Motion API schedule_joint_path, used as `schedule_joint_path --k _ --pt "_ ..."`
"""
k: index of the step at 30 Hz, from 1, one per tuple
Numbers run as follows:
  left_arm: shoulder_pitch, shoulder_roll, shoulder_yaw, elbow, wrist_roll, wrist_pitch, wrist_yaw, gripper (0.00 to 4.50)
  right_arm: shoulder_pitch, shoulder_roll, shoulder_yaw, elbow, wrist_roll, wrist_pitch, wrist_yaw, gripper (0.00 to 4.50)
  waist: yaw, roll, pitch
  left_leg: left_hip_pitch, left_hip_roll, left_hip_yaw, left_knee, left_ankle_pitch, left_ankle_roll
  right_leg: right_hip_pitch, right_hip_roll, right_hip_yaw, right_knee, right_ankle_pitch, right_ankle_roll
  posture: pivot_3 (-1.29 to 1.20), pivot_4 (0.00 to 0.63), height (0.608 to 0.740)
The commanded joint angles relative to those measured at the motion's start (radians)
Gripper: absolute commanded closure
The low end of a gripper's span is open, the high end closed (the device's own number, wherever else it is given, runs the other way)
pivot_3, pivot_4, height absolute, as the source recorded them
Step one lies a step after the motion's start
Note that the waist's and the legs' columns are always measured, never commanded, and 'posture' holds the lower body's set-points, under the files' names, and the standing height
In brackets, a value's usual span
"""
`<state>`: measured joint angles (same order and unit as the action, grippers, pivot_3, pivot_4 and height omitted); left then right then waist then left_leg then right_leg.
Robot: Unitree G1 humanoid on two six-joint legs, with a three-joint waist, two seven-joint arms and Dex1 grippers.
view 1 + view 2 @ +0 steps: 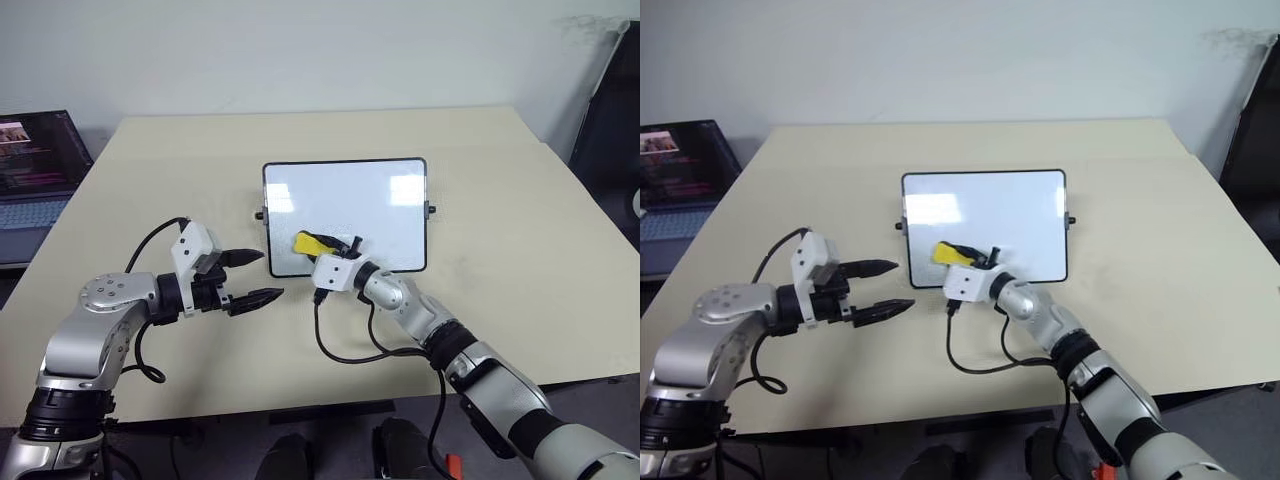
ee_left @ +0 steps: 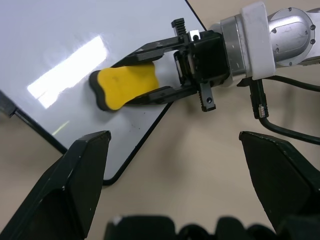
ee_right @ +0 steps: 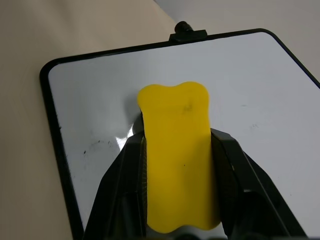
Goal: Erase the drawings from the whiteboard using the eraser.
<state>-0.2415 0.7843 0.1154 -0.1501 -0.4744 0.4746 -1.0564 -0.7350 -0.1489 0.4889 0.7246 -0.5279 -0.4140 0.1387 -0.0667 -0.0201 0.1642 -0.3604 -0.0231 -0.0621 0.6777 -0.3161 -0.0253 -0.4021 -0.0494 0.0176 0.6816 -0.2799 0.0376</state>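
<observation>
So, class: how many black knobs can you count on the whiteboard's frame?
2: one knob on the whiteboard's left edge, one knob on its right edge. None seem hidden.

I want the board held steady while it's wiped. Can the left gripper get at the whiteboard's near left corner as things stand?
Probably yes. The left gripper hangs open just beside the whiteboard, bare table between them; the right gripper, holding the eraser, is further along that edge.

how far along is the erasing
Done: the right gripper is shut on the eraser, which is over the board, and most of the white looks clean. In hand: wiping near the board's left corner. Left: faint smudges beside the eraser. The left gripper is open, off the board.
</observation>
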Motion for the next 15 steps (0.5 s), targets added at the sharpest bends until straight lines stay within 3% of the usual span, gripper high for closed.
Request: schedule_joint_path --k 1,6,15 --pt "-0.008 0.009 0.015 -0.018 -0.008 -0.007 0.000 0.00 0.060 -0.094 -0.031 -0.023 -0.002 0.030 0.030 3.15 0.013 0.000 0.000 0.000 0.000 0.000 0.000 0.000 0.000 0.000 0.000 0.000 0.000 0.000 0.000 0.00 0.150 0.740" --pt "-0.019 0.004 0.007 -0.010 -0.007 -0.009 -0.002 0.00 0.157 -0.226 -0.065 -0.179 0.021 0.044 0.095 3.15 0.038 0.000 0.000 0.000 -0.001 -0.002 0.001 0.000 0.001 0.003 -0.001 -0.001 -0.002 0.000 0.000 0.00 0.150 0.740" --pt "-0.039 -0.002 -0.018 -0.014 -0.015 -0.004 -0.022 0.00 0.349 -0.384 -0.167 -0.472 0.084 0.113 0.195 3.15 0.037 0.000 0.000 -0.001 -0.001 -0.003 0.000 0.000 0.001 0.005 -0.001 -0.002 -0.003 0.000 0.001 0.00 0.150 0.740"
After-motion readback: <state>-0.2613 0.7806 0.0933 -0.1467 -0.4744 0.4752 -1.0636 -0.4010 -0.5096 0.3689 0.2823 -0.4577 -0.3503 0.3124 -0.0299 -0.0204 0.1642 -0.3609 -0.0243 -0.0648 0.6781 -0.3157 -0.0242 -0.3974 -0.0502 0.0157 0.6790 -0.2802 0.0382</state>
